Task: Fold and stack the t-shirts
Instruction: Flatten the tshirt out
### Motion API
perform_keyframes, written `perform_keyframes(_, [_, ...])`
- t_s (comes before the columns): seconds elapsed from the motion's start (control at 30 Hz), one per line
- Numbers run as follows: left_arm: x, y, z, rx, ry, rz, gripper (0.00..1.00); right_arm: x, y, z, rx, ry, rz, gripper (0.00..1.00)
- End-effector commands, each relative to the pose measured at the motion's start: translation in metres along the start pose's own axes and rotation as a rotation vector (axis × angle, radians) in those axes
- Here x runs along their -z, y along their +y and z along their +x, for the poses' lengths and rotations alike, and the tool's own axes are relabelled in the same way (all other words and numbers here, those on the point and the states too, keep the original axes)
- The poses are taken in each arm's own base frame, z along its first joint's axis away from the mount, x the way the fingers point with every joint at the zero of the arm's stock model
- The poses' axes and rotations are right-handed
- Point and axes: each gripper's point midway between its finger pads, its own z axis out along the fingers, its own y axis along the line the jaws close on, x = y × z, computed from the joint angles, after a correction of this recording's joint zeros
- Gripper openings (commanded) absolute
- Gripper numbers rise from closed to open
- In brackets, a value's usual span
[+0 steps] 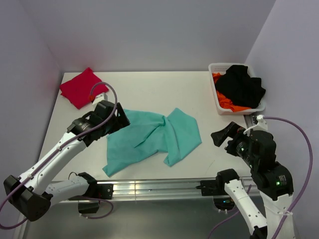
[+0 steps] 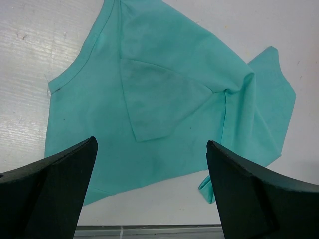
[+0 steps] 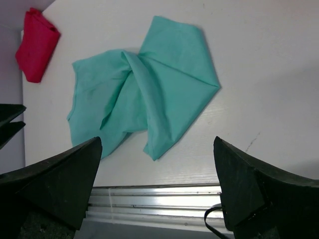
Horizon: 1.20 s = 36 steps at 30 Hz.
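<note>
Nearest me, to the right of the teal t-shirt (image 1: 149, 139) and well apart from it, the right gripper (image 1: 220, 136) hangs with its jaws spread wide and nothing between them. The teal t-shirt itself lies rumpled on the counter (image 1: 149, 89), one side thrown over the other in a twisted ridge down its middle, so it is not yet flat enough to fold. It looks light, limp and thin; I reckon it will sag and bunch from any single pinch, so the sound hold is on an outer edge, at two corners or the shoulders beside the collar (image 2: 84, 57), taking care how many layers get caught. The left gripper (image 1: 119, 119) sits over the shirt's far left edge, also spread and empty. Beyond the shirt to the far left rests the crimson t-shirt (image 1: 79, 87), already folded; beyond it to the far right stands a white basket (image 1: 215, 94) of black and orange cloth.
</note>
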Motion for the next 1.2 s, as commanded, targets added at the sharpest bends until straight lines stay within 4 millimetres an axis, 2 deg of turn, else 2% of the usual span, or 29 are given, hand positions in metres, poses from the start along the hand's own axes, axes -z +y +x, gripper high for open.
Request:
perform_keyframes(0.0, [0.0, 0.0, -0.001, 0.008, -0.017, 0.007, 0.98, -0.004, -0.014, 0.002, 0.0, 0.02, 0.087, 1.0])
perform_keyframes(0.1, [-0.012, 0.005, 0.019, 0.018, 0.036, 0.003, 0.98, -0.008, -0.006, 0.017, 0.022, 0.053, -0.006, 1.0])
perform_keyframes(0.13, [-0.022, 0.014, 0.035, 0.033, 0.075, -0.027, 0.98, -0.01, -0.003, 0.024, 0.032, 0.059, -0.05, 1.0])
perform_keyframes(0.2, [-0.032, 0.008, 0.055, 0.072, 0.127, 0.005, 0.97, -0.008, 0.006, 0.027, 0.031, 0.053, -0.121, 1.0])
perform_keyframes(0.23, [-0.04, 0.016, 0.074, 0.071, 0.166, -0.005, 0.97, -0.009, 0.006, 0.029, 0.031, 0.055, -0.131, 1.0])
perform_keyframes(0.27, [-0.041, 0.01, 0.086, 0.068, 0.186, 0.022, 0.97, -0.008, 0.007, 0.029, 0.032, 0.049, -0.139, 1.0])
perform_keyframes(0.3, [-0.044, -0.004, 0.09, 0.102, 0.18, 0.077, 0.97, -0.009, 0.008, 0.028, 0.032, 0.05, -0.14, 1.0])
perform_keyframes(0.37, [-0.052, -0.003, 0.108, 0.08, 0.197, 0.08, 0.97, -0.011, 0.006, 0.028, 0.04, 0.055, -0.125, 1.0])
perform_keyframes(0.43, [-0.064, -0.002, 0.113, 0.068, 0.193, 0.063, 0.97, -0.014, 0.005, 0.029, 0.045, 0.076, -0.107, 1.0])
perform_keyframes(0.67, [-0.094, -0.025, 0.108, -0.01, 0.184, 0.04, 0.96, -0.009, 0.001, 0.033, 0.039, 0.077, -0.103, 1.0])
perform_keyframes(0.83, [-0.11, -0.026, 0.112, 0.01, 0.192, -0.001, 0.96, -0.005, -0.006, 0.034, 0.045, 0.075, -0.071, 1.0])
perform_keyframes(1.0, [-0.111, -0.017, 0.115, 0.041, 0.185, -0.037, 0.95, -0.004, -0.012, 0.034, 0.045, 0.075, -0.037, 1.0])
perform_keyframes(1.17, [-0.096, -0.005, 0.108, 0.085, 0.134, -0.058, 0.95, -0.006, -0.015, 0.036, 0.045, 0.081, -0.023, 1.0])
